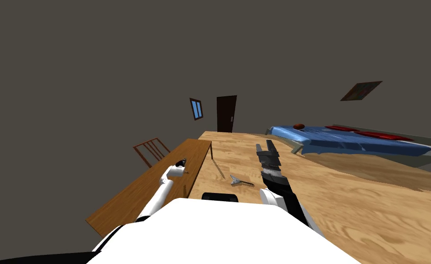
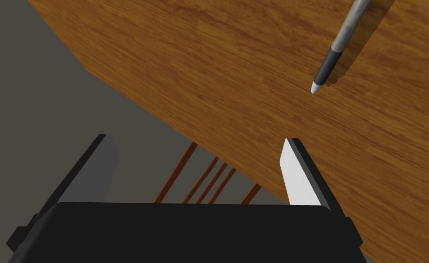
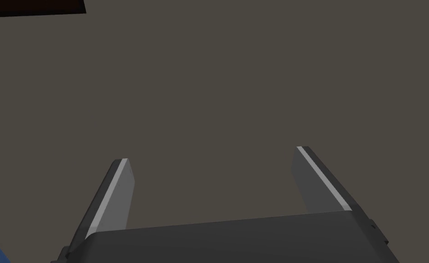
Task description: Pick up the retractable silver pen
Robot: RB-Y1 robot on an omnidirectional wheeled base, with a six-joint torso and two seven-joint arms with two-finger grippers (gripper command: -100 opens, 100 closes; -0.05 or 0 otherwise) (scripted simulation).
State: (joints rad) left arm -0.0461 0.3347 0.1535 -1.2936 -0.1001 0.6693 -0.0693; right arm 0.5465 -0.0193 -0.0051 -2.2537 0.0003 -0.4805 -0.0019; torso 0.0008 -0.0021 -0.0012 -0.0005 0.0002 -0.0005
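Here the silver pen (image 2: 337, 50) lies on the wooden table (image 2: 236, 100), near the left gripper (image 2: 197, 139), whose jaws stand released around nothing; the right gripper (image 3: 211, 155), over the floor (image 1: 347, 197), is released too.

The pen (image 2: 336, 50) on the counter (image 2: 236, 91) is cut off by the picture's edge. Its tip, dark grip and part of the grey barrel show, and its back end is out of sight. The counter hides most of the chair (image 2: 174, 173), leaving a few slats past its edge. On the floor (image 1: 347, 206), right of the counter, a small grey thing (image 1: 238, 181) is too small to name. The bed (image 1: 347, 143) runs off the right edge.
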